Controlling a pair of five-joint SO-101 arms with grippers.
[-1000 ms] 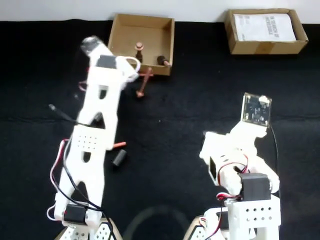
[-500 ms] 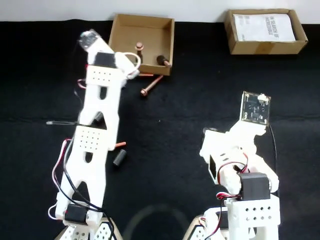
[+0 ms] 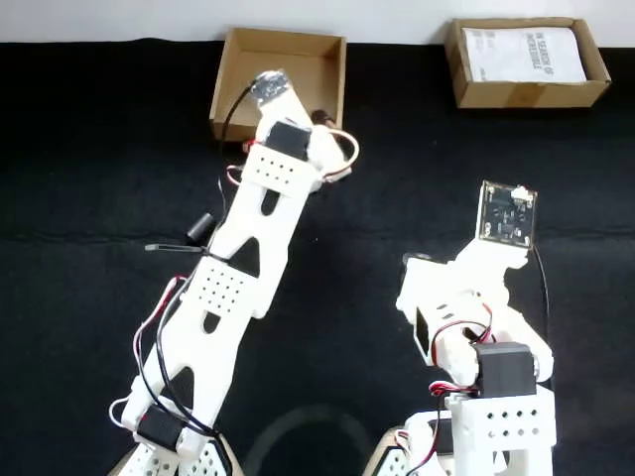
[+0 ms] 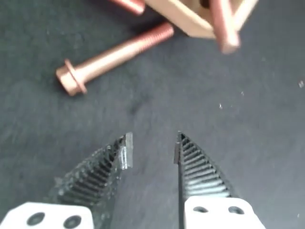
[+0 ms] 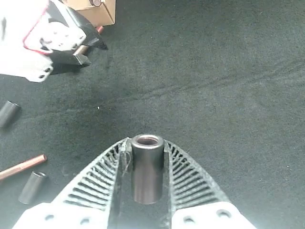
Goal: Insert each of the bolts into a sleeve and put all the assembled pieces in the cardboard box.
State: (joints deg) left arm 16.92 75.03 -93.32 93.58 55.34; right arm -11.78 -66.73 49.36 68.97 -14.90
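Note:
My left gripper [image 4: 151,150] hangs open over the black cloth, just in front of the cardboard box's corner [image 4: 190,21]. A copper bolt [image 4: 112,57] lies on the cloth ahead of its fingertips, apart from them. A second bolt [image 4: 224,24] sticks out past the box corner. In the high view the left arm [image 3: 268,198] stretches to the front right corner of the cardboard box [image 3: 283,59]. My right gripper [image 5: 147,157] is shut on an upright dark sleeve [image 5: 147,167], well above the cloth at the right.
A loose sleeve [image 3: 201,226] lies left of the left arm. More parts lie on the cloth: a sleeve [image 5: 8,113], a bolt [image 5: 21,167] and another sleeve [image 5: 32,187]. A second cardboard box [image 3: 526,89] holding a paper sheet stands at the back right.
The left arm has swung to the right, from the box's left front corner to its right front corner, and now covers the bolt in the high view. The right arm has kept still.

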